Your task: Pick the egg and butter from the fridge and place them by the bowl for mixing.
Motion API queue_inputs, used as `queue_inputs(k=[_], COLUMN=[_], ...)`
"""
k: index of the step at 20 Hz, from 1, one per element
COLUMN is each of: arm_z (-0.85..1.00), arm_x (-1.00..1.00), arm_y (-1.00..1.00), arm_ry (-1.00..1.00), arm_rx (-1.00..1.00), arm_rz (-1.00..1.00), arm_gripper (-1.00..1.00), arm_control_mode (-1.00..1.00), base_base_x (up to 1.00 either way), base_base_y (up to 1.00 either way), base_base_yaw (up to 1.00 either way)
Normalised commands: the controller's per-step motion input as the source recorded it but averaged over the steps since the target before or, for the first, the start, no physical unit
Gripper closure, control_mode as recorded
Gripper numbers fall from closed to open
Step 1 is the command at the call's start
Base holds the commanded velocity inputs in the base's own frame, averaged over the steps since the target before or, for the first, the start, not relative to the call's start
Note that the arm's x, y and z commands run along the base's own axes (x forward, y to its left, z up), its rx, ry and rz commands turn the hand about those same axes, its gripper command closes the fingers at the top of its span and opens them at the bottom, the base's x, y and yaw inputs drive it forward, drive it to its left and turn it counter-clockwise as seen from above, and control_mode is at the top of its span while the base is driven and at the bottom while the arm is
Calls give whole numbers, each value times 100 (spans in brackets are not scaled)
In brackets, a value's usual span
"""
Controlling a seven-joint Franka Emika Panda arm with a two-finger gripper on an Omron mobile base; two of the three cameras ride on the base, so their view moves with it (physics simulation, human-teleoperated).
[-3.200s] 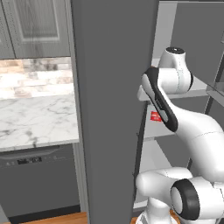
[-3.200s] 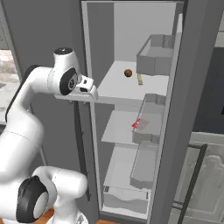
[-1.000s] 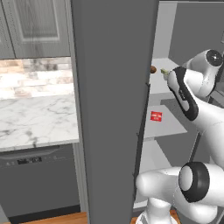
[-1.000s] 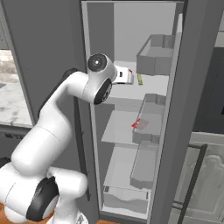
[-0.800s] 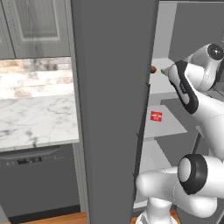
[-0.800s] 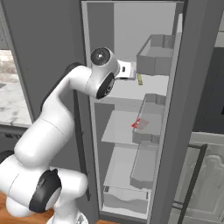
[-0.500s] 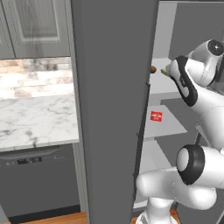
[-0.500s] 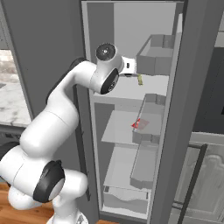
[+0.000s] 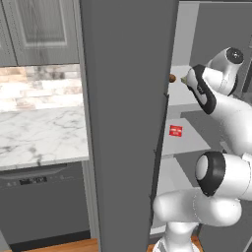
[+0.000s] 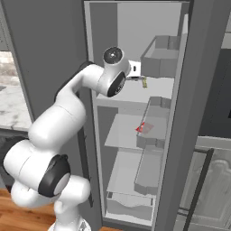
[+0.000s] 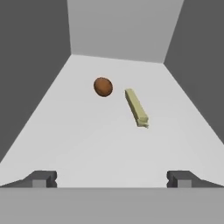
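Egg and butter unlabelled; end effector fingers apart, empty.

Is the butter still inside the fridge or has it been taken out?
Inside. The butter lies flat on the fridge shelf beside the egg, ahead of the open claw, which touches neither.

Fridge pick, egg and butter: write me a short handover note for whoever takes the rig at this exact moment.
Gripper: jaws wide open, empty, reaching into the fridge at the upper shelf.
Egg: on that shelf ahead of the gripper, untouched.
Butter: lying beside the egg, close but apart from it, untouched.
A small red packet sits on the shelf below; not part of the job.
Done: fridge open, arm lined up with the shelf.
Left: grasp each item and carry both to the bowl.
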Motion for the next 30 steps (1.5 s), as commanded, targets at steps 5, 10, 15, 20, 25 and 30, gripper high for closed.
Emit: queue_inputs(k=[5, 10, 15, 20, 25, 30], arm_z=[-22, 0, 0, -4, -15, -19], arm_x=[31, 36, 29, 23, 27, 28], arm_y=[-8, -19, -17, -12, -4, 0], arm_ry=[0, 9, 5, 7, 2, 2], arm_rx=[0, 0, 0, 0, 0, 0], arm_rz=[1, 4, 4, 5, 4, 2], arm_gripper=[-100, -100, -100, -100, -100, -100], arm_control_mode=[-100, -100, -100, -100, -100, -100], base_base_x=[0, 0, 0, 0, 0, 0], base_base_y=[0, 0, 0, 0, 0, 0], base_base_yaw=[0, 0, 0, 0, 0, 0])
